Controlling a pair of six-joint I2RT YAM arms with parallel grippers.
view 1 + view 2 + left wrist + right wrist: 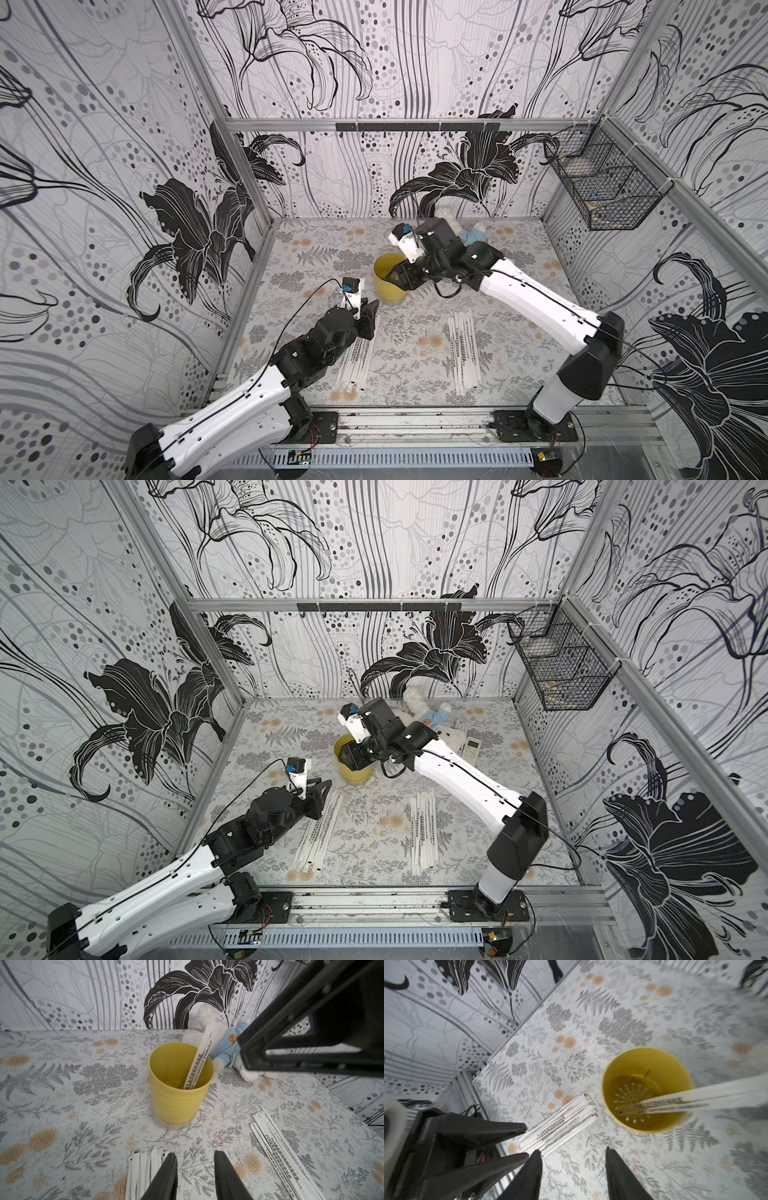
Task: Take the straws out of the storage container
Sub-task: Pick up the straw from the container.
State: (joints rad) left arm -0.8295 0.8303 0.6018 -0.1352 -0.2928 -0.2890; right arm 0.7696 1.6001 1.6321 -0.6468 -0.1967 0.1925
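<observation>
Yellow and upright, the cup (180,1084) stands toward the middle of the flower-patterned counter (415,332). A couple of paper-wrapped straws (199,1061) stand in it. Their lower ends rest on its perforated bottom, and their tops lean out over the rim toward the teddy (228,1047) in the blue shirt, which lies behind the cup near the back wall.

All the other straws lie flat on the counter in two bundles, well apart from each other. One bundle (357,361) sits on the left arm's side, with its far end beneath that arm's fingers. The other bundle (463,353) lies on the right arm's side, in front of the cup and clear of both arms.

The left end effector (195,1153) hangs well above the counter just short of the cup, pointing at it. Its jaws are parted with nothing between them. The right end effector (573,1150) reaches in from the other side and, in both top views, sits above the cup's mouth. Its wrist view shows the jaws spread wide and empty, with the leaning straws off to one side and untouched.

A white remote control (471,746) lies beside the teddy. A black wire basket (561,663) hangs on the right-hand wall, high above the counter.
</observation>
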